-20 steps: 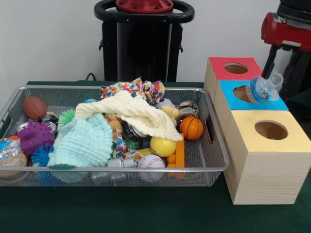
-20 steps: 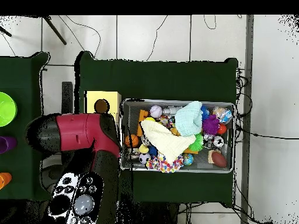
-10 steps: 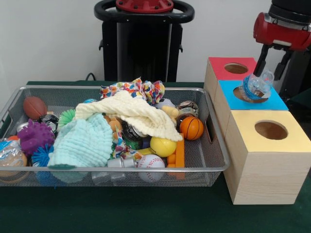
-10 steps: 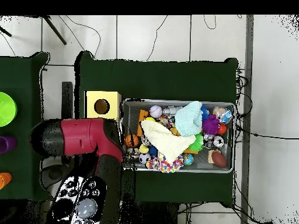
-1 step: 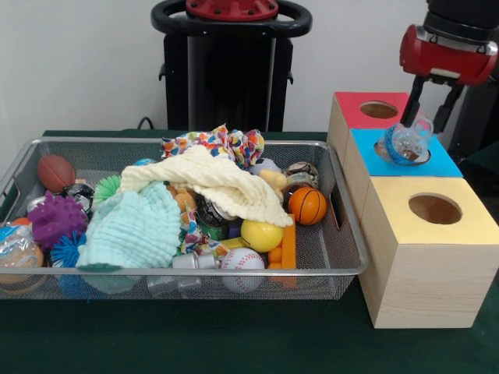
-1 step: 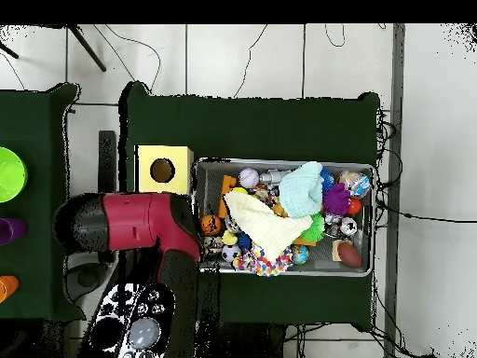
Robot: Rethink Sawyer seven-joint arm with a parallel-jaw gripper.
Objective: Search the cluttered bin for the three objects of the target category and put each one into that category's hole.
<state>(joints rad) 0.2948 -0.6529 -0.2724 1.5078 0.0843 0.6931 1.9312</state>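
Observation:
A small clear plastic bottle [image 5: 401, 142] with a blue band rests tilted at the round hole of the blue-topped box [image 5: 444, 164]. Its cap end sits between the fingers of my gripper [image 5: 423, 126], which is half open around the bottle just above the box. The red-topped box [image 5: 351, 109] stands behind it and the yellow-topped box [image 5: 468, 226] in front. In the overhead view my red arm [image 6: 140, 224] covers the gripper, the bottle and two boxes; only the yellow-topped box [image 6: 163, 170] shows.
The wire mesh bin [image 5: 234, 273] left of the boxes holds a cream cloth [image 5: 218, 183], a mint cloth [image 5: 136, 226], a basketball [image 5: 307, 206], a baseball [image 5: 242, 261], a yellow ball [image 5: 261, 235], a purple spiky ball [image 5: 56, 218] and a football [image 5: 56, 172].
The gripper moved left with the bottle, and the bottle came down from beside the blue box's hole onto it. The bin's contents have not moved.

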